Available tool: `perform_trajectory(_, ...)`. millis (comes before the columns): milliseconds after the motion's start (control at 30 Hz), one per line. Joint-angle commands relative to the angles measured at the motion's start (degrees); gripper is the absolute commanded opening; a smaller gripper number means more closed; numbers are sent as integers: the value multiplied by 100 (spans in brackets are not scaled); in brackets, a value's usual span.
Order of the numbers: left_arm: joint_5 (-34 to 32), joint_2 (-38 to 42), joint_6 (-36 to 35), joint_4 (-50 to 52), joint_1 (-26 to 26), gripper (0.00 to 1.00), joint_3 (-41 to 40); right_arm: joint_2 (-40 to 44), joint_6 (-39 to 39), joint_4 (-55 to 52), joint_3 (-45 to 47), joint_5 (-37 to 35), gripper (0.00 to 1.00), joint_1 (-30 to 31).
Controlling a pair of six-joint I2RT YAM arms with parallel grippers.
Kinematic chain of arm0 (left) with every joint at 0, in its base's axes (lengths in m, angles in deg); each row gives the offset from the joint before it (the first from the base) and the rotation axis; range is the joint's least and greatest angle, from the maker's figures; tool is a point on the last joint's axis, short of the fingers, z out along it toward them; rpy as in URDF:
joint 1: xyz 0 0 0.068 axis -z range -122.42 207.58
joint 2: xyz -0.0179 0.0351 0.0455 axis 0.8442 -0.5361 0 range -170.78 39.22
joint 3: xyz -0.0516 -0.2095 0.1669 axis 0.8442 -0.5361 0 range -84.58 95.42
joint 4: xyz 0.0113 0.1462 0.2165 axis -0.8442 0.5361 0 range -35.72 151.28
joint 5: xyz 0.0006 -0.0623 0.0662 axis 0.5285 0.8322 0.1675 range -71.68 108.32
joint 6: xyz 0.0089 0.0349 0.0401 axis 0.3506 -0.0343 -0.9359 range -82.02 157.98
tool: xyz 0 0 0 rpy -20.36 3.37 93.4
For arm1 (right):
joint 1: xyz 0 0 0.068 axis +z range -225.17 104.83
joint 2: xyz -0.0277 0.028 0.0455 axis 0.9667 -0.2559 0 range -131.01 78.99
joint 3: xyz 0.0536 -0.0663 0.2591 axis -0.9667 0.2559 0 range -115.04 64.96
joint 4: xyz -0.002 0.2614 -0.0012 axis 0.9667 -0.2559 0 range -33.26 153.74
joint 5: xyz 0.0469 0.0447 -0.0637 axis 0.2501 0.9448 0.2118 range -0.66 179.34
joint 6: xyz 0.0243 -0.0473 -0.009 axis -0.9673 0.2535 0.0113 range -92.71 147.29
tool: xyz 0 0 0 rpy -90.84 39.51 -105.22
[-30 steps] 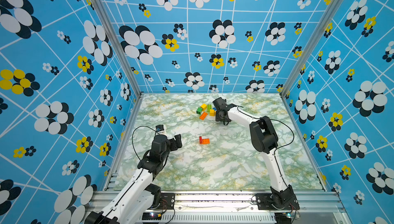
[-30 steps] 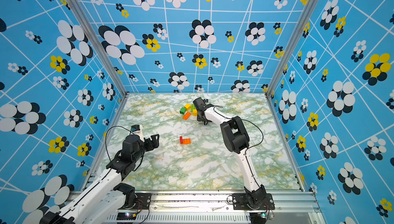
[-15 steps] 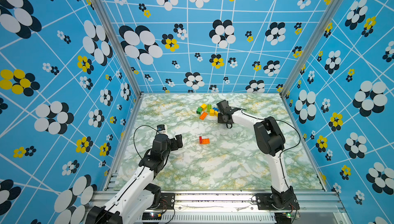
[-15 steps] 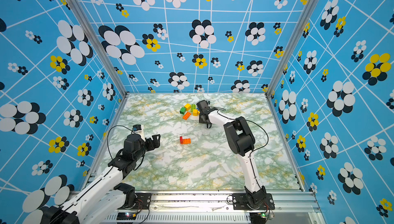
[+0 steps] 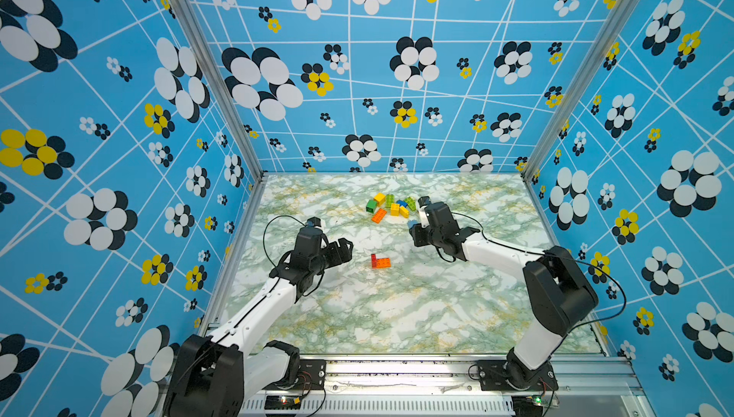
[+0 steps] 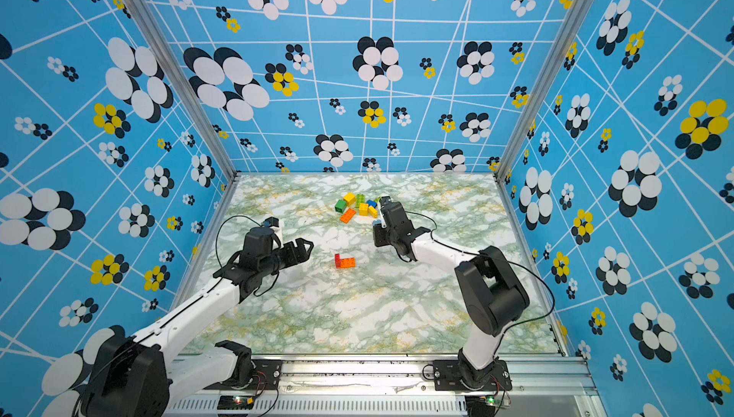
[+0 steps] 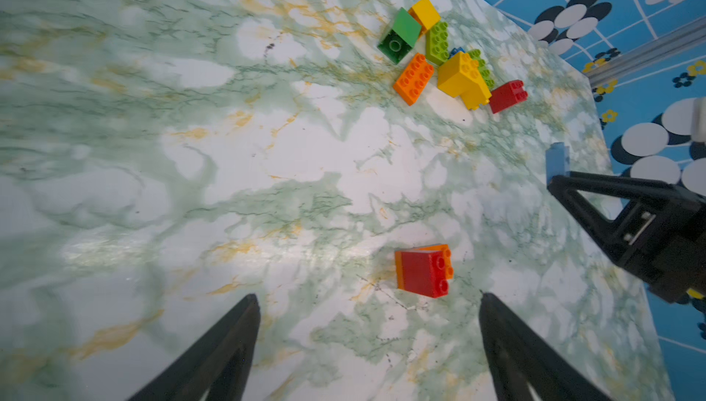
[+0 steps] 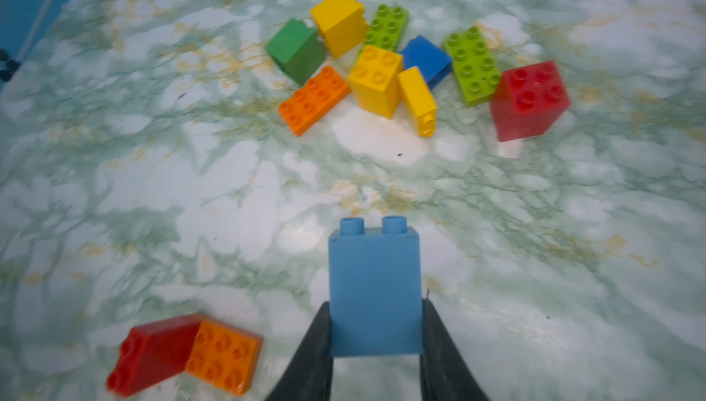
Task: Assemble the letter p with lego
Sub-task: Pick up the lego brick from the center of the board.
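Held brick: light blue brick (image 8: 376, 292), clamped by its two flat sides in the right pincer (image 8: 376, 345), studs pointing away, off the table (image 5: 397, 315).
Handling: likely light, stiff, smooth plastic; flat sides give the surest hold.
Left pincer (image 7: 366, 303): spread wide, empty, just beside the red-orange pair (image 7: 424, 271).
Pile (image 5: 391, 206): loose bricks near the far edge.
Room: bare table all round the pair; walls well apart.

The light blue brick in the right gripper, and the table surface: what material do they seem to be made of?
The light blue brick looks like moulded plastic with a smooth, slightly matte finish: crisp edges, two round studs, uniform colour. The right gripper is shut on it. The table surface shows a green and white marble pattern with yellow veins; it may be a printed laminate or film rather than stone, which cannot be told.
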Motion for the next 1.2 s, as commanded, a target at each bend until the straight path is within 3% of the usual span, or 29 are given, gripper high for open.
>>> perform_trajectory(0,837,-222,239,356,190,90,421,392,665,799,501,537,18,276)
perform_trajectory(233,1254,-507,200,672,729,88,1071,967,907,1943,1399,1264,17,589)
perform_trajectory(433,1426,-842,121,871,1091,77,1514,1024,976,2142,1490,1599,16,776)
perform_trajectory(1100,1796,-1319,342,951,1034,44,1787,1094,1105,2248,1579,1814,10,1014)
perform_trajectory(1167,1860,-1345,381,903,991,38,1771,1090,1123,2243,1569,1805,9,1019)
